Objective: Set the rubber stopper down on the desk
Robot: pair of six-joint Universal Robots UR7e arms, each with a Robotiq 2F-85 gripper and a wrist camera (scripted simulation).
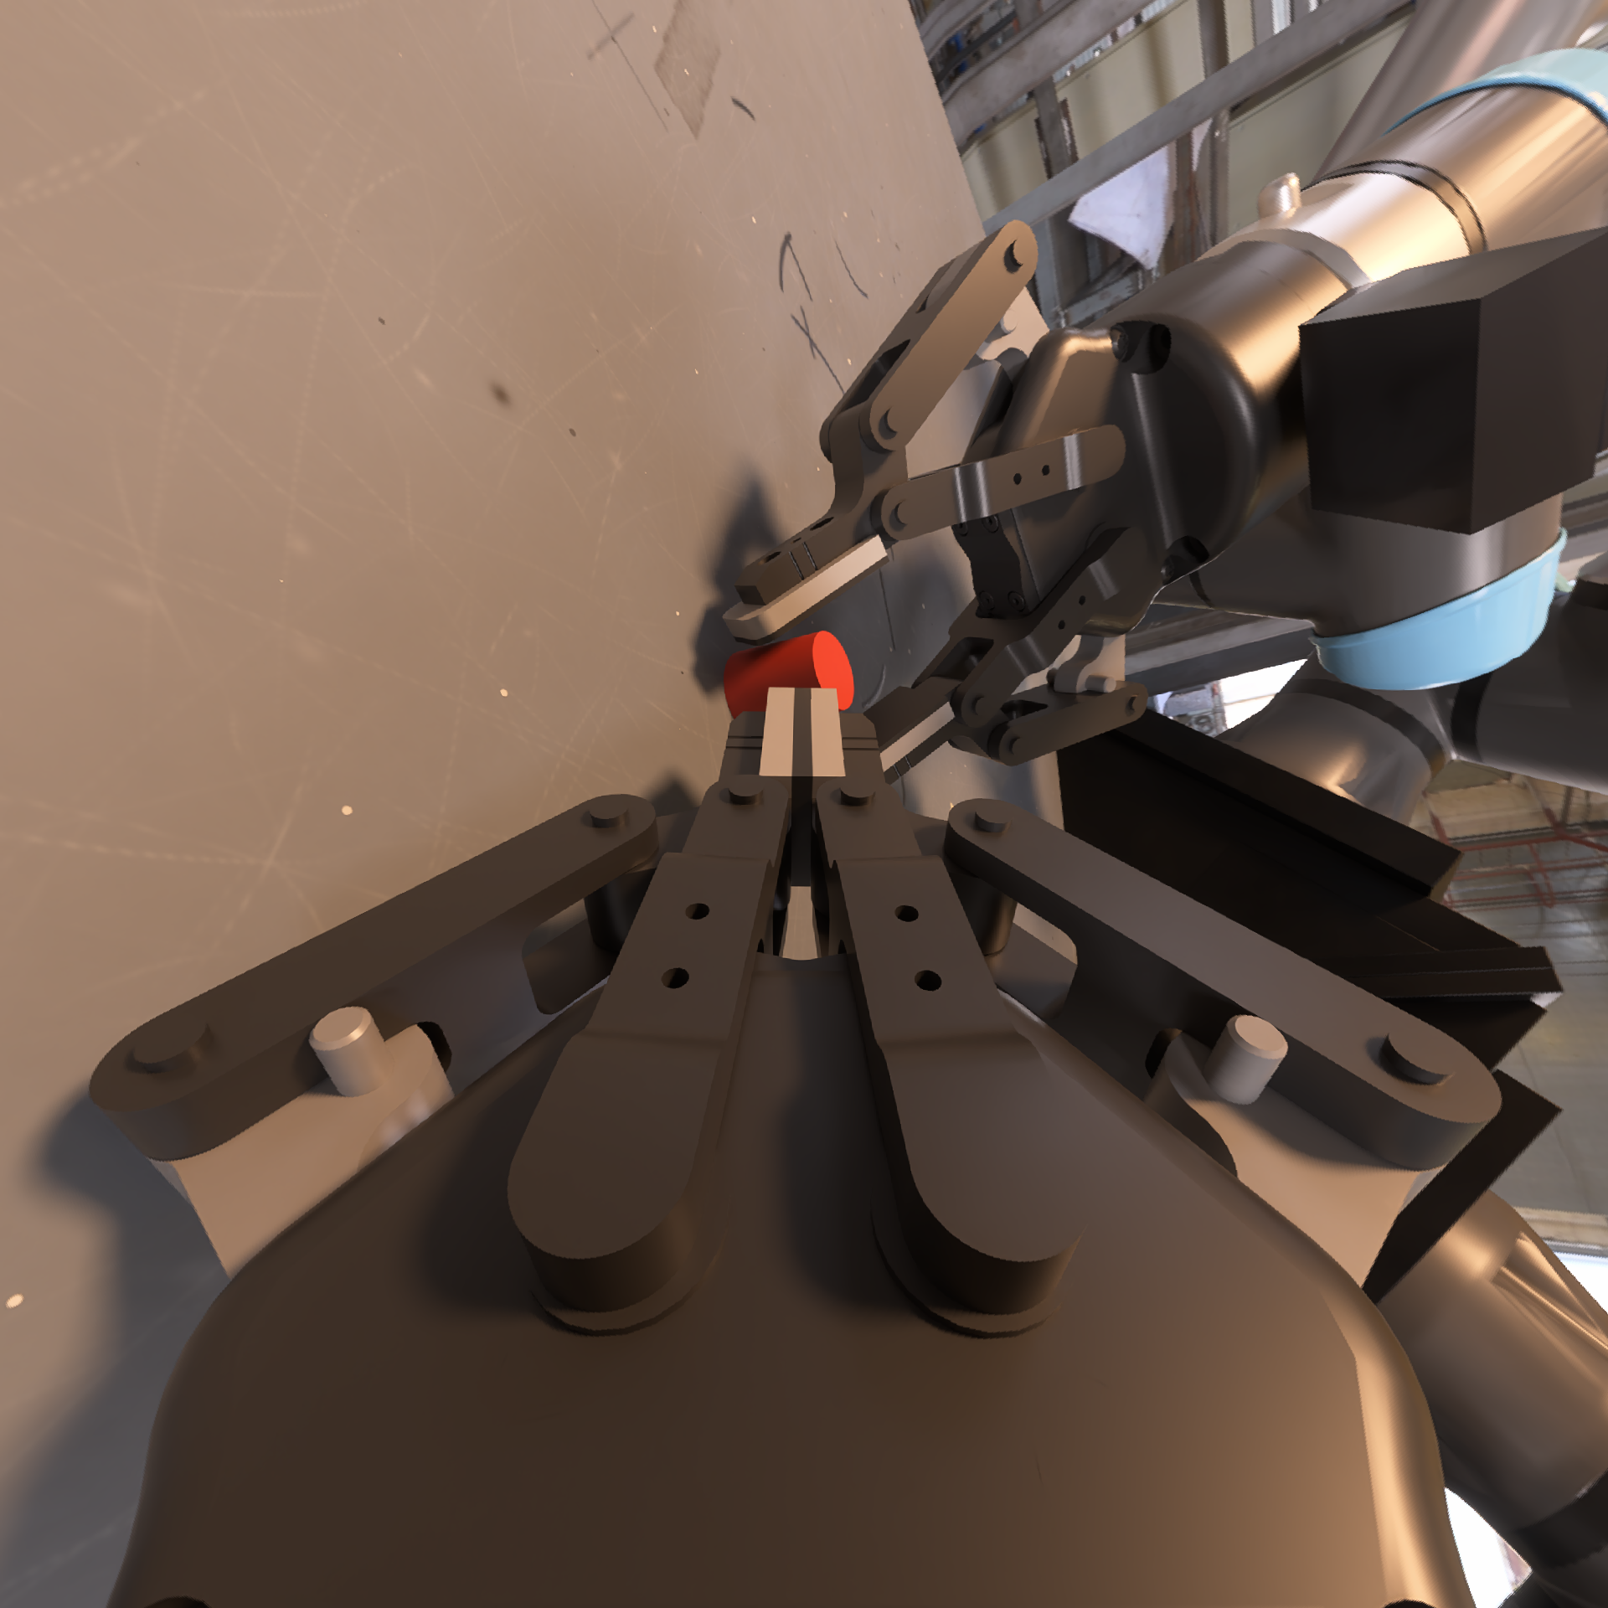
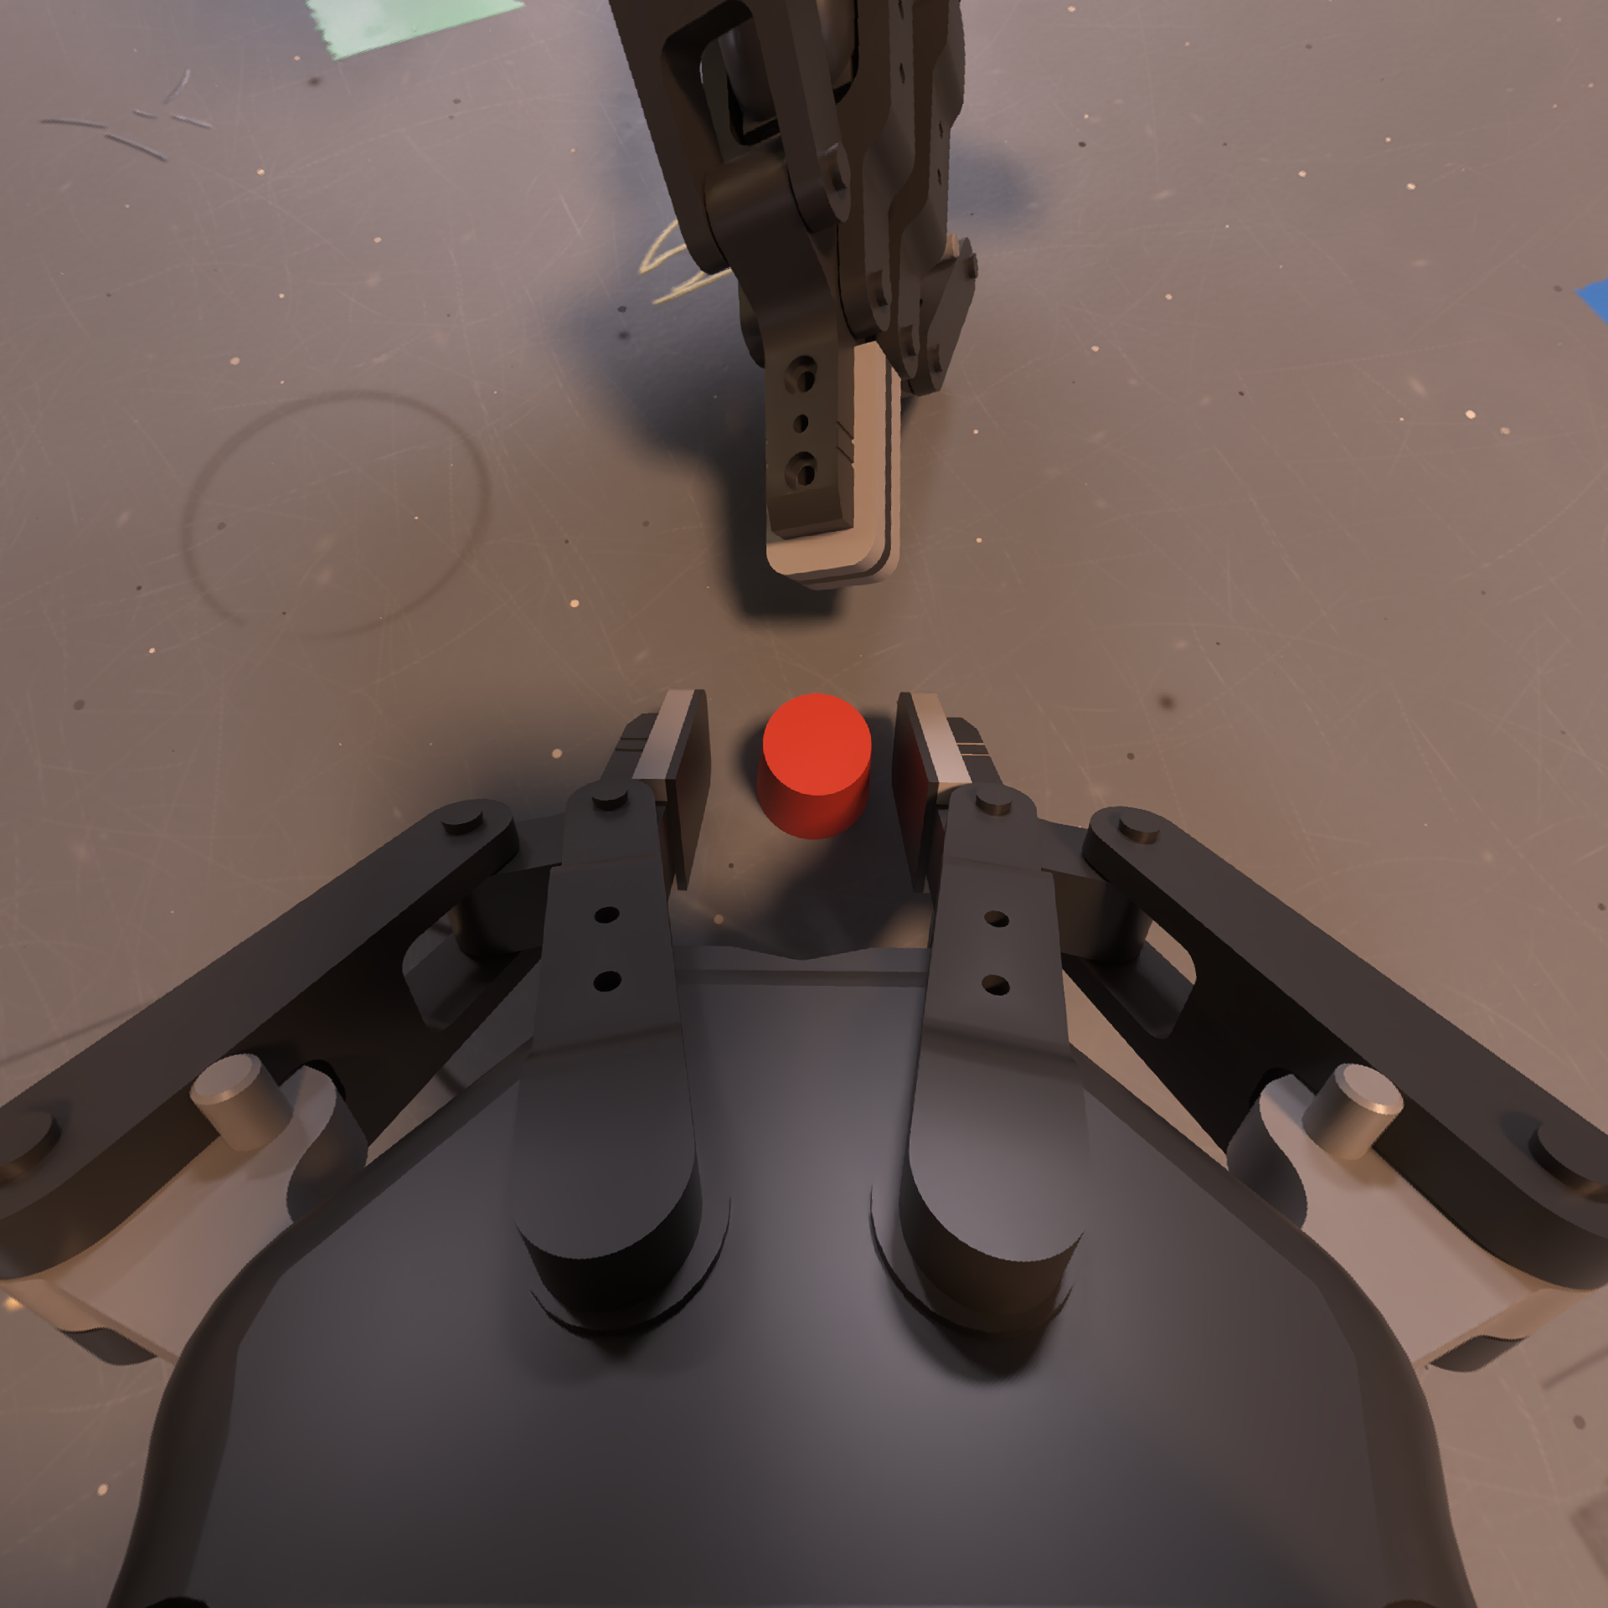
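The red rubber stopper (image 2: 816, 757) stands on the scuffed brown desk (image 2: 1262, 566), wide face up. My right gripper (image 2: 805, 770) is open around it, one pad on each side with a small gap to the stopper. In the left wrist view the stopper (image 1: 783, 666) shows just beyond my left gripper (image 1: 802, 731), which is shut and empty. There the right gripper (image 1: 857, 674) straddles the stopper from the right. In the right wrist view the left gripper (image 2: 831, 557) points down at the desk just behind the stopper, apart from it.
A faint ring mark (image 2: 335, 513) lies on the desk to the left. A green patch (image 2: 409, 22) is at the far left, a blue patch (image 2: 1597, 300) at the right edge. The desk edge (image 1: 948, 217) and a black block (image 1: 1262, 870) show on the right.
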